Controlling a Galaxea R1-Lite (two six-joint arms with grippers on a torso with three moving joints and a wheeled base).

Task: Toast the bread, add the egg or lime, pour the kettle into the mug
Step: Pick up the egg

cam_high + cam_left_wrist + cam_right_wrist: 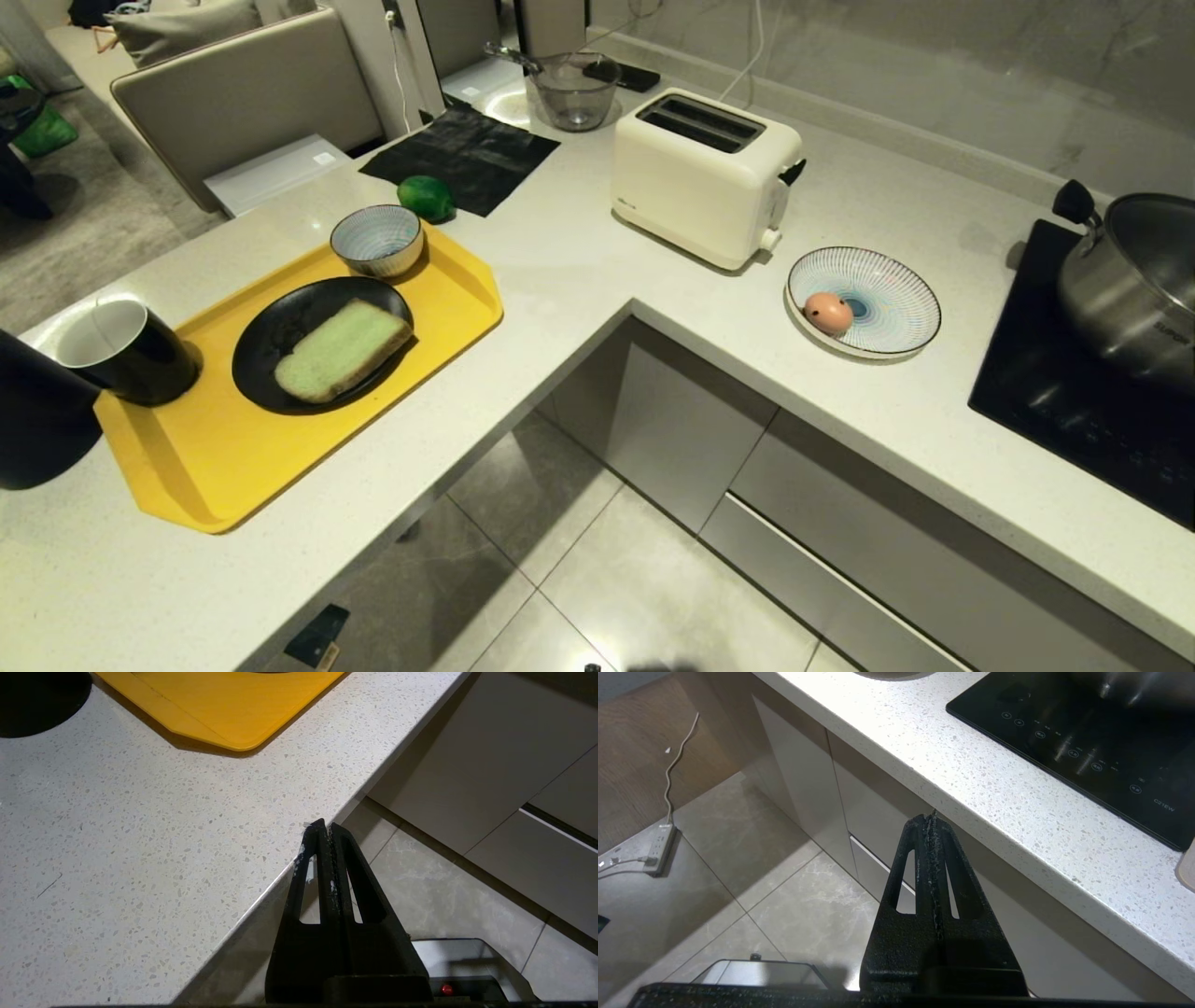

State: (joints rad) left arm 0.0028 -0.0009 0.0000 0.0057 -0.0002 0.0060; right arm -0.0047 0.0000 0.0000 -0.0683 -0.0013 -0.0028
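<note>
The green-faced bread (343,350) lies on a black plate (271,327) on the yellow tray (233,457). The black mug (126,352) stands at the tray's left end, and the black kettle (37,420) is cut off at the left edge. Behind the small striped bowl (377,240) sits the lime (426,198). The egg (828,313) rests on a striped plate (887,299) right of the white toaster (705,177). My left gripper (325,826) is shut and empty by the counter edge below the tray (224,704). My right gripper (931,817) is shut and empty by the counter edge beside the cooktop (1087,742). Neither arm shows in the head view.
A steel pot (1134,280) sits on the black cooktop (1074,401) at the right. A glass jug (571,89) and a black mat (462,154) lie left of the toaster. The L-shaped counter (579,271) wraps a tiled floor (597,569) with cabinet fronts. A power strip (661,849) lies on the floor.
</note>
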